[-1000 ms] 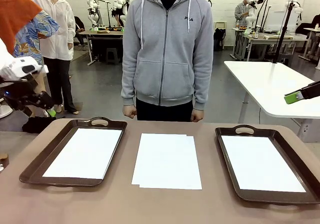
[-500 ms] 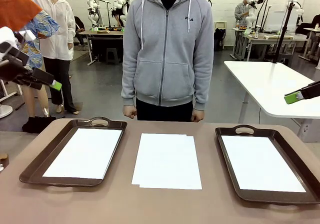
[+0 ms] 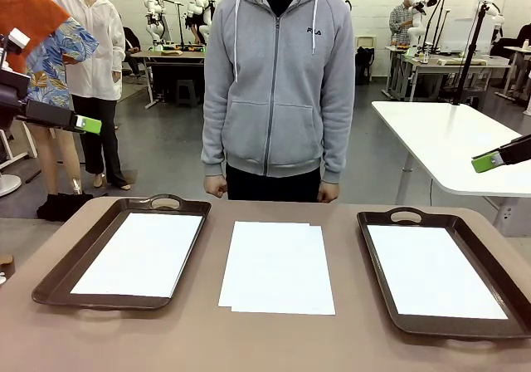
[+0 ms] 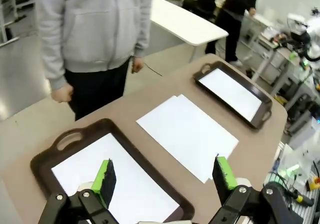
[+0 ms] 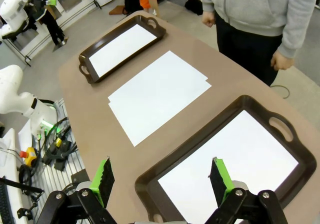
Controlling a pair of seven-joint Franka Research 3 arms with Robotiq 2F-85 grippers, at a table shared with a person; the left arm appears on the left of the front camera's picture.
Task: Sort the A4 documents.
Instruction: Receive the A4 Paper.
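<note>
A loose stack of A4 documents (image 3: 276, 266) lies in the middle of the brown table. One white sheet (image 3: 139, 253) rests in the left dark brown tray (image 3: 58, 282), another sheet (image 3: 433, 271) in the right tray (image 3: 377, 264). My left gripper (image 3: 83, 124) hangs open, high off the table's left end, above the left tray's sheet (image 4: 115, 184) in its wrist view. My right gripper (image 3: 489, 160) is open too, high beyond the right end. In its wrist view it (image 5: 162, 178) looks down on the right tray's sheet (image 5: 235, 159) and the middle stack (image 5: 157, 96).
A person in a grey hoodie stands at the far edge with both fists (image 3: 216, 187) hanging at their sides, off the table. A white table (image 3: 448, 139) stands behind on the right. A small round object (image 3: 5, 266) sits at the table's left edge.
My left arm has risen and swung, so its gripper now sits higher with the fingers pointing right. The right gripper, the papers and the person have not moved.
</note>
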